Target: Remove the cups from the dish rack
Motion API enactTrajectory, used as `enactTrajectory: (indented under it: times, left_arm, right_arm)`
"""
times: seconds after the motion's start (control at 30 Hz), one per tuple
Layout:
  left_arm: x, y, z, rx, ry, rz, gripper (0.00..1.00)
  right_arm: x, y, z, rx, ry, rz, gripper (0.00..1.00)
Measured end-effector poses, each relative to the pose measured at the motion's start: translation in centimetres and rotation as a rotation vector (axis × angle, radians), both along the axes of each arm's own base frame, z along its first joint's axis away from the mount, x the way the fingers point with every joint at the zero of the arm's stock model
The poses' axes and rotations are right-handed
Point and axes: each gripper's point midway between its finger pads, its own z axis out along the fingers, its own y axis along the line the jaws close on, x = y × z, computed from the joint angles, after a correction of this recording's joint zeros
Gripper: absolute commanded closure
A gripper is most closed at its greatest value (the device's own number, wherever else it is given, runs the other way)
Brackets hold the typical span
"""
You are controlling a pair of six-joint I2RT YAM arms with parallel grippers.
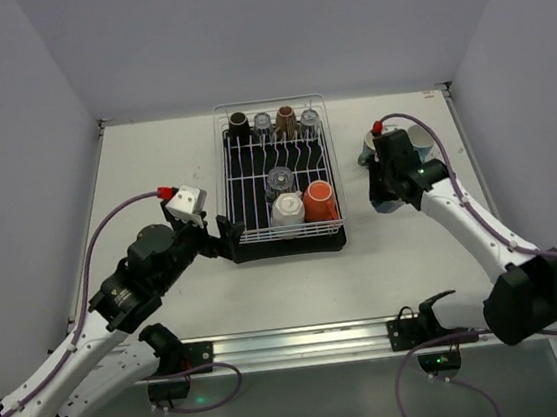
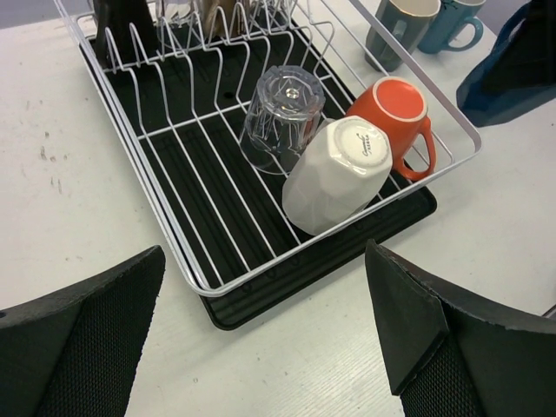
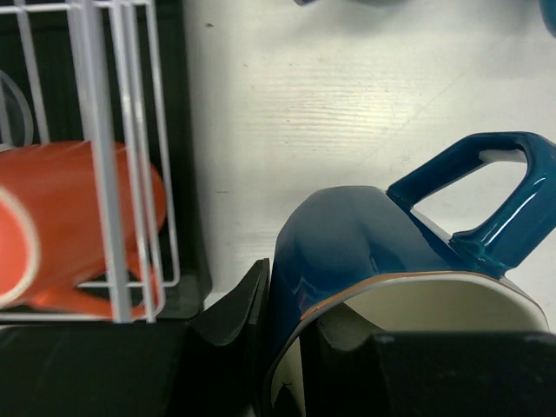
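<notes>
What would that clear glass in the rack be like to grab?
Probably slippery: the glass looks smooth and glossy, with only shallow facets. Likely fragile, being clear glass, so a hard squeeze seems risky. It leans bottom up among the rack wires, close by the white cup, so lifting it may nudge that cup.

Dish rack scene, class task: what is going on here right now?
The dish rack is being unloaded. The right hand grips a blue mug by its rim, just off the rack's right side. The left hand is open at the rack's near-left corner, holding nothing. A white cup, a clear glass and an orange mug sit at the rack's near end.
</notes>
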Motion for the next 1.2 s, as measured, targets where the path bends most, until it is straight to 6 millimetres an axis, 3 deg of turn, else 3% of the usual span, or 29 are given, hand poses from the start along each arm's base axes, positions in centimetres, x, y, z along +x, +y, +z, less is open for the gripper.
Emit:
enactTrajectory:
  times: [0.23,0.53,0.7,0.93,1.1,1.2]
  left_arm:
    - [-0.1,-0.1,0.0,0.013,-0.010,-0.019,0.00]
    - [-0.2,-1.0,-0.9,0.029,0.025,-0.064,0.00]
    - [-0.3,-2.1,-2.1,0.044,0.065,-0.113,0.00]
    - [-0.1,-4.4,-4.3,0.079,0.164,-0.190,0.00]
    - [0.9,-6.0,-2.9,0.053,0.186,-0.195,0.00]
    - [1.4,-7.1,-2.4,0.038,0.195,-0.195,0.00]
  right_arm:
    - [2.6,-1.0,-4.7,-0.051,0.125,-0.029,1.00]
    - [6.8,-0.4,-7.5,-0.041,0.143,-0.017,1.00]
    - [7.4,-0.5,-8.9,-0.042,0.170,-0.022,0.96]
    - [7.5,-0.8,-9.3,-0.049,0.174,-0.031,0.64]
    - [7.8,-0.7,-8.6,-0.040,0.147,-0.036,0.53]
    - [7.8,-0.7,-7.7,-0.026,0.122,-0.043,0.40]
